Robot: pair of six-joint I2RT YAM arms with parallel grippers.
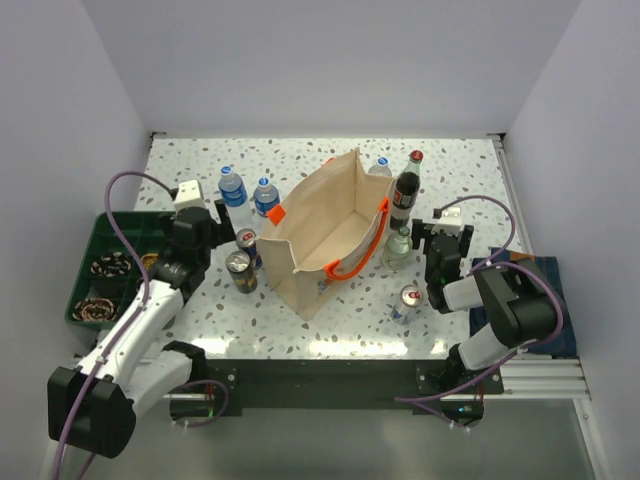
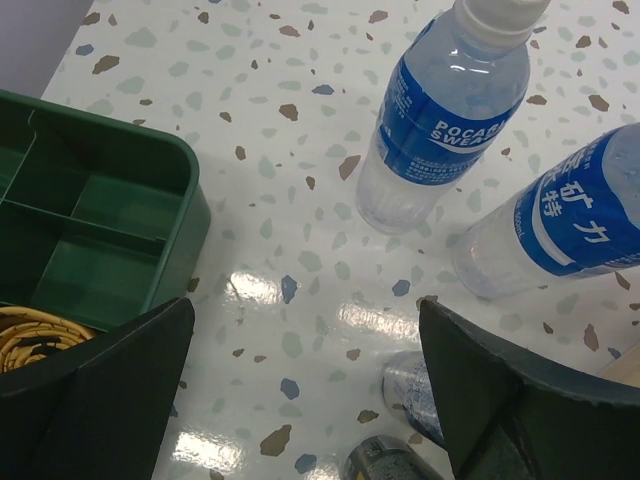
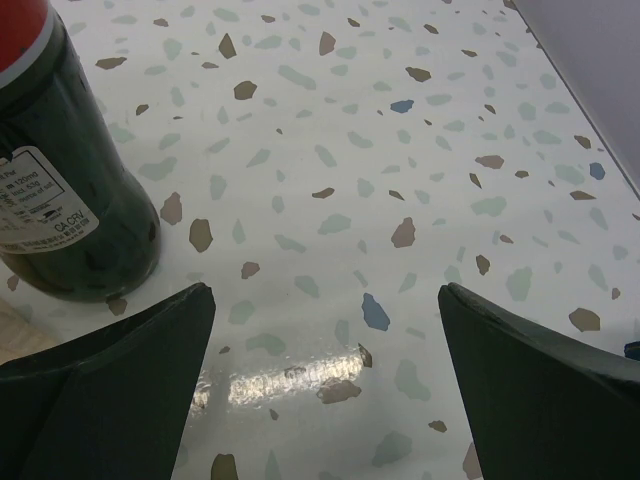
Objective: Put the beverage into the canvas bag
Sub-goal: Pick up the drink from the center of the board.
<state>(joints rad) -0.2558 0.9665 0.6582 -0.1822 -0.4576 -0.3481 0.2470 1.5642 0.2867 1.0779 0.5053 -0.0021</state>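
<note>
**Canvas bag** [image 1: 318,200]: beige woven cloth, boxy, orange strap handles and an orange side tab. It stands upright and open-mouthed at mid-bench, with nothing seen inside it.

**Bench** [image 1: 470,180]: glossy white terrazzo with brown, blue and grey flecks.

**Beverages**, all outside the bag:
- Dark bottle [image 1: 405,190]: red cap, rounded base, just beside the bag's right wall. It is cut off in the right wrist view, where the label print is too small to read.
- Clear bottle [image 1: 398,248]: in front of the dark bottle.
- Silver can [image 1: 408,303]: near the right claw.
- Two blue-labelled water bottles [image 1: 232,187]: clear ribbed plastic, left of the bag. One is cut by the frame edge in the left wrist view.
- Two cans [image 1: 240,270]: at the bag's left front corner, half hidden behind the fingers in the left wrist view.

**Green tray** [image 1: 95,235]: moulded plastic with compartments and rounded corners, at the bench's left edge. It holds coiled items that are hard to identify.

**Left claw** [image 2: 310,400]: dark fingers spread wide, gripping nothing.

**Right claw** [image 3: 325,370]: fingers likewise spread, over bare bench beside the dark bottle.
</note>
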